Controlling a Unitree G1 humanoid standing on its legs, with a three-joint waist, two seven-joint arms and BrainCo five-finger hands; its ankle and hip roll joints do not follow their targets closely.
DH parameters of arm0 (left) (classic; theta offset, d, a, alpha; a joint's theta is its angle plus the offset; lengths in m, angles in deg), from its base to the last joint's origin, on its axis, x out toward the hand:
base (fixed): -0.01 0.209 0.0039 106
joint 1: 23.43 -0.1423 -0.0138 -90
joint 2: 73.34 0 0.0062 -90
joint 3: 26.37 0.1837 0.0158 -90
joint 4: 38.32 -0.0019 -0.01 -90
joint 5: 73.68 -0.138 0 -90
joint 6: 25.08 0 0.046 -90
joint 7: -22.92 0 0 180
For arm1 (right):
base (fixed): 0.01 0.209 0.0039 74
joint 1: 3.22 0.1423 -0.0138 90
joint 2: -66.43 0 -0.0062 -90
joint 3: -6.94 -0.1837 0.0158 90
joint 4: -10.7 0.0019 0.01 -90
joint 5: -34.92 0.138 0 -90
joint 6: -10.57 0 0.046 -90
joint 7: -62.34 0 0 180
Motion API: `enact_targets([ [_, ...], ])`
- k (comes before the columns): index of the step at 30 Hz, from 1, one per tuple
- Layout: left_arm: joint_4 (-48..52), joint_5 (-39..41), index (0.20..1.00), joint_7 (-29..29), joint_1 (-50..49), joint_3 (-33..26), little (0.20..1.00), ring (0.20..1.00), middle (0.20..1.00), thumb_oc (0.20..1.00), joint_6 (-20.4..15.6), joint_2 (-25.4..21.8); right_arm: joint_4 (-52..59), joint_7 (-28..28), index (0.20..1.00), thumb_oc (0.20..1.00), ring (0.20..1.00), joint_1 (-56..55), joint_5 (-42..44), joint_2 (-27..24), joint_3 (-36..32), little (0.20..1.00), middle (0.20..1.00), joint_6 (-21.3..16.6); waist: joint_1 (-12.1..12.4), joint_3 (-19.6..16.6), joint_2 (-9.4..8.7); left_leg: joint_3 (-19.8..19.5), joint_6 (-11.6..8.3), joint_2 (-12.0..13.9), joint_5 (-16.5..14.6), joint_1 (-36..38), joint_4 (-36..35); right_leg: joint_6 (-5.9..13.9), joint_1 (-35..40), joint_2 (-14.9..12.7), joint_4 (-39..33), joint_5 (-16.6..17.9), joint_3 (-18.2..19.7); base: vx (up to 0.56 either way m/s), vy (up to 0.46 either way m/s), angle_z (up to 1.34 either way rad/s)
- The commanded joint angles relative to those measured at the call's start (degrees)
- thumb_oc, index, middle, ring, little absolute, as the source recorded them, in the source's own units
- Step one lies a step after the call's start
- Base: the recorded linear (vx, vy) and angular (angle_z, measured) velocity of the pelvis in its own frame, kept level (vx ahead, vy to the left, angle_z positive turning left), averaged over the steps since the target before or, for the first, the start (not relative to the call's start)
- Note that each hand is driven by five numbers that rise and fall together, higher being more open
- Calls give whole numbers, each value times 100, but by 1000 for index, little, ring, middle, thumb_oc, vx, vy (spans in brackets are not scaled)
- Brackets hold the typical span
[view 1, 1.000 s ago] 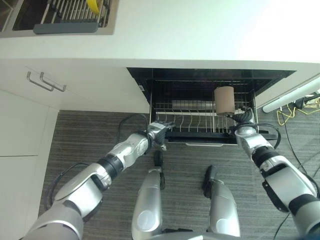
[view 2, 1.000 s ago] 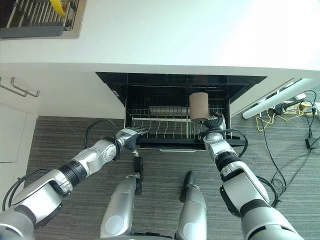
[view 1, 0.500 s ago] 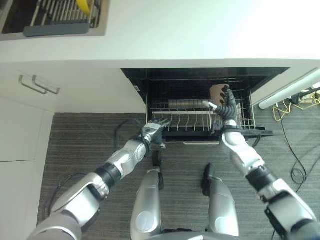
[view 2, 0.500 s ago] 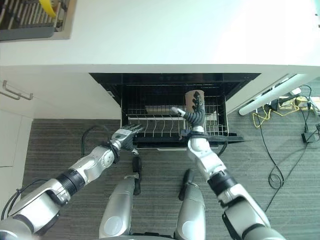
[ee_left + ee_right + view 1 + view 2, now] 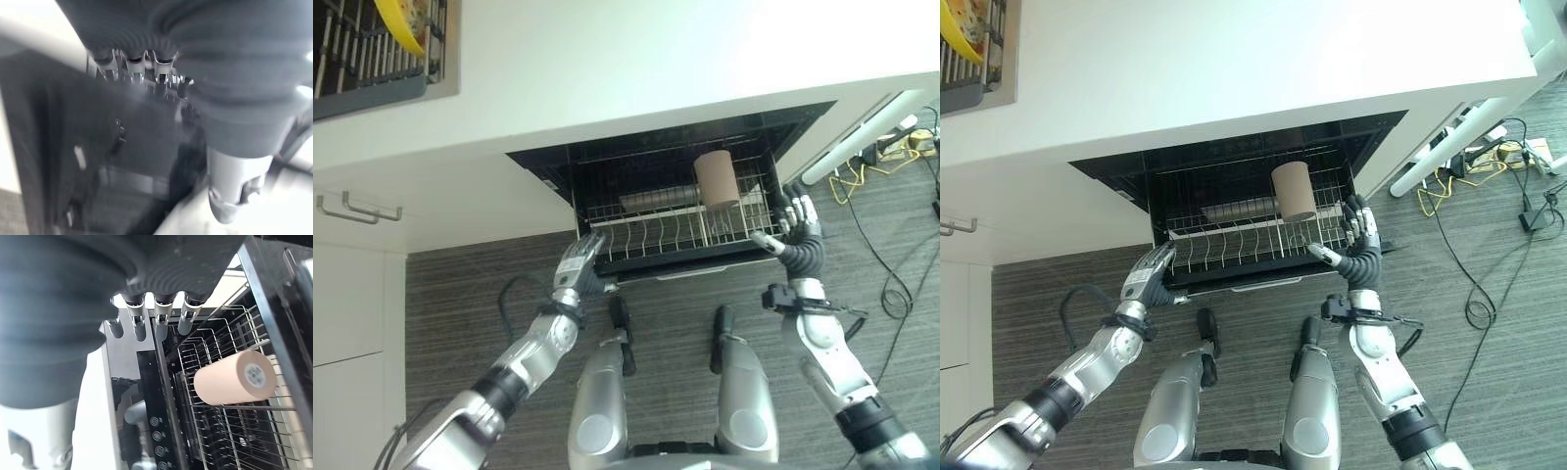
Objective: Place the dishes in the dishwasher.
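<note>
Spanning the upper part of the head views, the white desk (image 5: 636,59) overhangs the dishwasher (image 5: 803,122), whose dark cavity stands open beneath it. Its wire rack (image 5: 656,235) is drawn out toward the robot, and most of its tines stand bare. At the far left corner of the desk a dark drying rack (image 5: 372,93) sits sunk into the top, with a yellow dish (image 5: 399,22) leaning in it; that piece, at least, has yet to go below, so the loading looks only partly done.

In the right half of the wire rack sits a tan cup (image 5: 716,178), the one dish clearly loaded, and the right wrist view shows it lying among the wires with its base facing the camera. Beside it, toward the left, a grey ribbed piece (image 5: 656,202) lies along the back of the rack; what it is cannot be told.

The left hand (image 5: 576,269) is moving quickly past the front left corner of the rack with its fingers straight, touching or very near the rail, holding nothing. The right hand (image 5: 800,235) is raised just beside the rack's right end, fingers spread wide and empty, apart from the cup.

With both hands free, the likely next need is a reach up to the desk for the yellow dish, though the rack may first want steadying.
</note>
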Motion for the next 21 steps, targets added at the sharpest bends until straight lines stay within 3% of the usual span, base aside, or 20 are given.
enact_targets([
  [1, 123, 104, 1000, -442, 63, -359, 1000, 1000, 1000, 1000, -690, -126, 349, -416, 1000, 1000, 1000, 177, 180, -2, -124, 1000, 1000, -308, 82, -335, -115, -75, -73, 85, -856, 80, 452, 58, -3, -56, -226, 63, -196, 56, -22, 4],
  [5, 830, 72, 1000, -581, -482, -1215, 1000, 1000, 1000, 1000, -1369, -55, 503, -843, 1000, 1000, 1000, -281, 252, 189, -203, 1000, 1000, -291, 132, -778, -136, 49, -155, 155, -773, 610, 32, 61, 648, -17, -679, 46, -423, 87, -41, 11],
  [8, 1135, 70, 1000, -631, -635, -1503, 1000, 1000, 1000, 1000, -1646, 28, 557, -978, 1000, 1000, 1000, -415, 203, 262, -161, 1000, 1000, -218, 163, -1090, -128, 100, -200, 176, -722, 937, -230, 69, 987, 30, -894, 34, -513, 76, -10, 12],
  [11, 1387, 134, 1000, -786, -850, -1806, 1000, 1000, 1000, 1000, -2174, 170, 553, -1168, 1000, 1000, 1000, -594, 262, 353, -143, 1000, 1000, -78, 175, -1538, -117, 118, -222, 206, -619, 1355, -570, 53, 1352, 116, -1084, 68, -550, 86, 13, 7],
  [16, 1448, 560, 1000, -774, -1029, -2072, 1000, 1000, 1000, 1000, -2733, 350, 622, -1444, 1000, 1000, 1000, -712, 345, 409, -304, 1000, 1000, -38, 165, -1899, -141, 103, -235, 225, -607, 1839, -922, 42, 1761, 226, -1297, 68, -558, 66, 18, 4],
  [19, 1527, 1930, 1000, -84, -1144, -2222, 1000, 1000, 1000, 1000, -3654, 805, 830, -1786, 1000, 1000, 1000, -783, 421, 576, -512, 1000, 1000, -257, 160, -2124, -191, 77, -262, 234, -706, 2219, -1114, 37, 2138, 334, -1521, 51, -585, 40, 12, 2],
  [21, 1557, 2630, 1000, 552, -1192, -2234, 1000, 1000, 1000, 1000, -3807, 1035, 981, -2081, 1000, 1000, 1000, -778, 660, 683, -583, 1000, 1000, -353, 157, -2215, -223, 79, -284, 242, -691, 2267, -1175, 33, 2199, 361, -1647, 126, -601, -13, -15, -4],
])
